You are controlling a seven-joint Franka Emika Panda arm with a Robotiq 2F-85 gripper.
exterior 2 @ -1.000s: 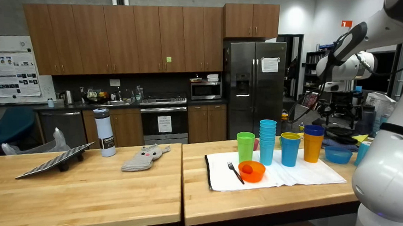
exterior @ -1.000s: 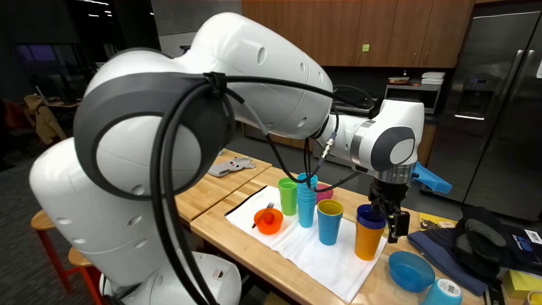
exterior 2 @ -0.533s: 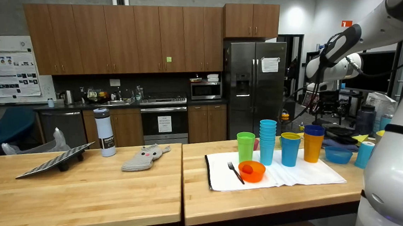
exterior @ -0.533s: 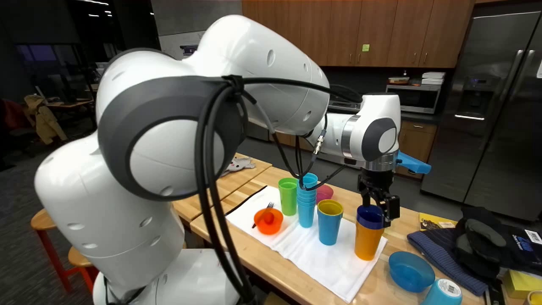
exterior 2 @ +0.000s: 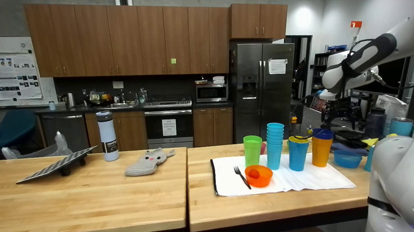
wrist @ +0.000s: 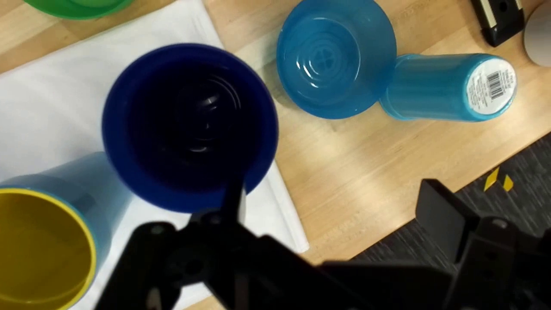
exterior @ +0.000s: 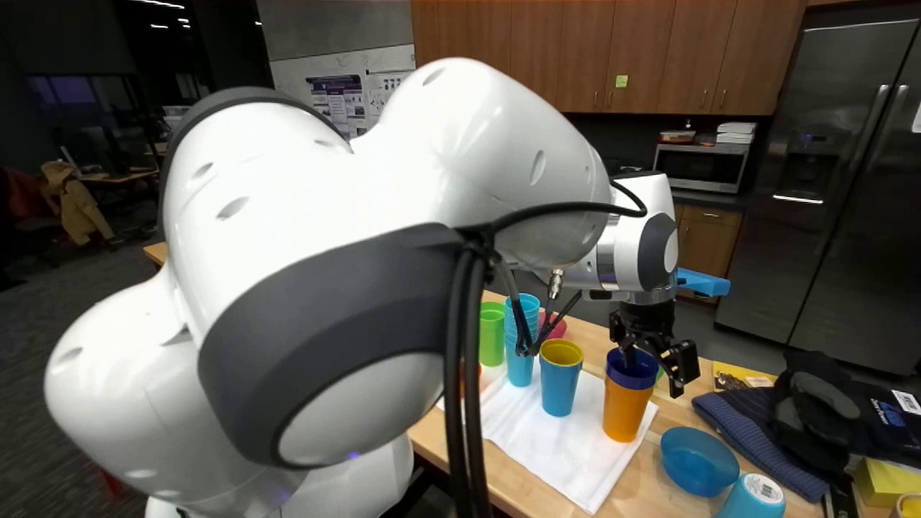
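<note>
Now the claw [wrist: 331,193] appears turned, its fingers spread wide and gripping nothing: one overlaps the rim of the navy cup [wrist: 189,129], the other stands clear of it. So the navy cup seems ungrasped, contact unclear. Beneath the claw, it sits unmoved inside the orange cup [exterior: 626,411]; back from the claw, the arm [exterior: 345,309] looms larger in an exterior view than a moment ago.

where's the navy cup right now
In an exterior view, the navy cup sits nested in the orange cup on the white cloth, right of the yellow-lined blue cup, with the open gripper at its rim.
</note>
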